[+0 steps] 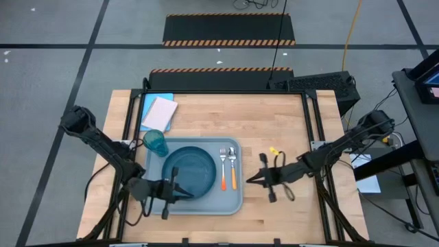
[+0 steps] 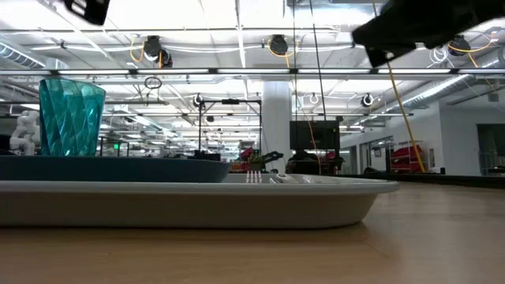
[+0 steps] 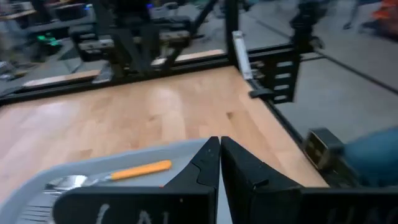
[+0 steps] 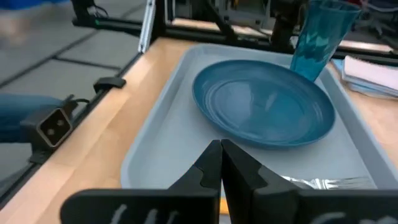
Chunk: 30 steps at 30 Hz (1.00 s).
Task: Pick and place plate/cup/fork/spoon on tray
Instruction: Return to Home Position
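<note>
You have the tray (image 2: 237, 201) nearest the low camera, its pale rim filling the foreground on the counter (image 1: 288, 130); on it sits the plate (image 1: 191, 171), with the fork (image 1: 223, 168) and the spoon (image 1: 232, 167) lying side by side just to its right, handles toward the near edge; the cup (image 1: 156, 143) stands upright at the tray's far left corner, and from above you cannot tell whether it rests fully inside the rim. The left pincer (image 1: 180, 191) hangs over the plate's near edge with its fingers together and empty; the right pincer (image 1: 252, 180) sits just off the tray's right side, fingers likewise together, holding nothing. You appear to be at the end of the job; if the cup overhangs the rim, nudge it inward, lifting clear of the plate; otherwise draw both arms back without brushing the cutlery. The low view hides the fork and spoon handles behind the rim; a blue-and-pink pad (image 1: 158, 112) lies beyond the cup, off the tray.
</note>
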Tool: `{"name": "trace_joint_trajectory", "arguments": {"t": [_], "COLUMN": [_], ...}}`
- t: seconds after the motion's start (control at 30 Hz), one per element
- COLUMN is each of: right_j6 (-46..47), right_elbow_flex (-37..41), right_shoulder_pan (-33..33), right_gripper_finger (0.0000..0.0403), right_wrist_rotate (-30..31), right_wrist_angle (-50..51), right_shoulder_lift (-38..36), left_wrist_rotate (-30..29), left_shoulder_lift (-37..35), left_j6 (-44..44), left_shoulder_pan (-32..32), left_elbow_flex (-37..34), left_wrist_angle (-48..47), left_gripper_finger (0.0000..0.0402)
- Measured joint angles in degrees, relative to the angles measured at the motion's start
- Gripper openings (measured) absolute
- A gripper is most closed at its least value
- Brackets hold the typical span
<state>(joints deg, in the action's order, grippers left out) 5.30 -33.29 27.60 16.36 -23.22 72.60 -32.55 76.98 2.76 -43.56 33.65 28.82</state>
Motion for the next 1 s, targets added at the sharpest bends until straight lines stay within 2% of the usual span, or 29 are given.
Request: {"name": "trace_joint_trajectory", "arguments": {"t": [0.2, 0.3, 0.5, 0.6, 0.87, 1.0], "right_j6": [0.0, 2.2, 5.8, 5.8, 5.2, 0.9], "right_elbow_flex": [11.4, 16.9, 26.0, 29.3, 32.3, 32.3], "right_shoulder_pan": [0.6, 0.6, 0.6, 0.6, 0.6, 0.6], "right_gripper_finger": [0.0, 0.0, 0.0, 0.0, 0.0, 0.0], "right_wrist_rotate": [0.0, 0.0, 0.1, 0.4, 2.4, 3.4], "right_wrist_angle": [-8.3, -13.7, -26.0, -29.7, -30.1, -30.6], "right_shoulder_lift": [-7.7, -10.5, -14.4, -15.4, -15.7, -15.7], "left_wrist_rotate": [7.3, 8.8, 9.0, 11.3, 11.6, 12.7], "left_shoulder_lift": [-1.7, -3.3, -10.5, -13.8, -19.8, -22.1], "left_j6": [-2.6, -3.5, -5.5, -6.0, -6.2, -5.9], "left_shoulder_pan": [1.2, 1.4, 1.8, 1.9, 3.4, 4.9], "left_elbow_flex": [-8.7, -12.2, -16.7, -19.3, -27.7, -30.5], "left_wrist_angle": [13.2, 17.9, 19.4, 19.3, 24.2, 25.2], "left_gripper_finger": [0.0019, 0.0019, 0.0019, 0.0019, 0.0019, 0.0019]}}
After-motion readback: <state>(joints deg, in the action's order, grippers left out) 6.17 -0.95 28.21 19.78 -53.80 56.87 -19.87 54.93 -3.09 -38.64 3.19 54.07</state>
